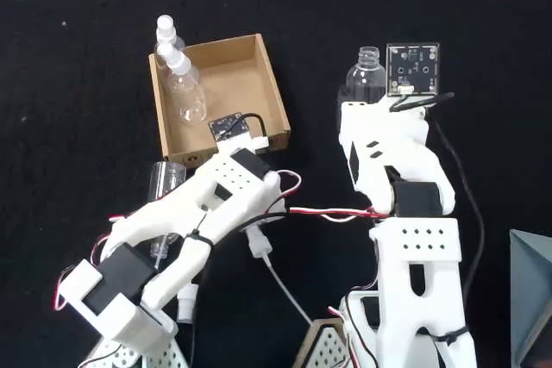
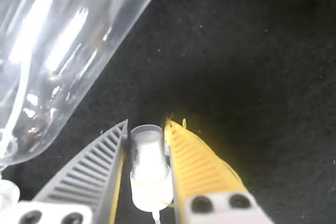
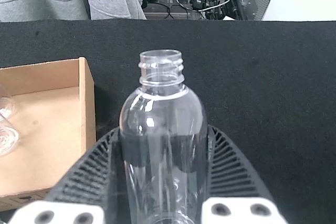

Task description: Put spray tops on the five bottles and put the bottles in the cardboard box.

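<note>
My right gripper (image 3: 161, 130) is shut on a clear upright bottle (image 3: 160, 77) whose neck is bare; the high view shows that bottle (image 1: 366, 73) to the right of the cardboard box (image 1: 272, 96). My left gripper (image 2: 147, 127) is shut on a white spray top (image 2: 150, 169). In the high view the spray top (image 1: 259, 243) hangs in front of the box, its thin tube trailing toward the table's near edge. Two capped bottles (image 1: 183, 84) lie in the box's left side. Another clear bottle (image 1: 164, 183) lies on the cloth beside the left arm, seen close by (image 2: 58, 51).
The box wall (image 3: 86, 103) stands left of the held bottle. A small white piece (image 1: 185, 303) lies by the left arm's base. A grey object (image 1: 530, 290) sits at the right edge. Red and white cables (image 1: 332, 213) run between the arms.
</note>
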### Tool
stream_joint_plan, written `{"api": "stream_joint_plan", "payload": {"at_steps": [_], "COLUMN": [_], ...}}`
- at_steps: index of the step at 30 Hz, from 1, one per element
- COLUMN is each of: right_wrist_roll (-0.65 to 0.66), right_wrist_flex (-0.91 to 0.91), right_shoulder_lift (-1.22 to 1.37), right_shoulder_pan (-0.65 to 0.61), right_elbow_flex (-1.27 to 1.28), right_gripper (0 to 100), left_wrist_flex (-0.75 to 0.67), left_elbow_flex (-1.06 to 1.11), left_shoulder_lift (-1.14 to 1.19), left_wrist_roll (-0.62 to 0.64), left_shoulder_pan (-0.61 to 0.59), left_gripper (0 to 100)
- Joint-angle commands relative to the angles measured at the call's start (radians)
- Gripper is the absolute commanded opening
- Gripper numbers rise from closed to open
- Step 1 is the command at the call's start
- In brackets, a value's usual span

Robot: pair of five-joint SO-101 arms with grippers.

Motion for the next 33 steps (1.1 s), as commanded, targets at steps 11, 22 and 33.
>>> {"api": "stream_joint_plan", "payload": {"at_steps": [11, 22, 33], "right_wrist_roll": [0.002, 0.002, 0.002], "right_wrist_flex": [-0.032, -0.032, -0.032], "right_shoulder_lift": [-0.042, -0.042, -0.042], "right_shoulder_pan": [0.026, 0.026, 0.026], "right_elbow_flex": [-0.082, -0.082, -0.082], "right_gripper": [9.4, 9.4, 9.4], "left_wrist_flex": [0.014, 0.002, -0.166], "left_elbow_flex": [-0.047, -0.039, 0.059], "left_shoulder_lift": [-0.006, -0.005, -0.005], "left_wrist_roll": [0.069, 0.072, 0.109], "left_shoulder_pan": [0.019, 0.059, 0.082], "left_gripper": [21, 15, 15]}}
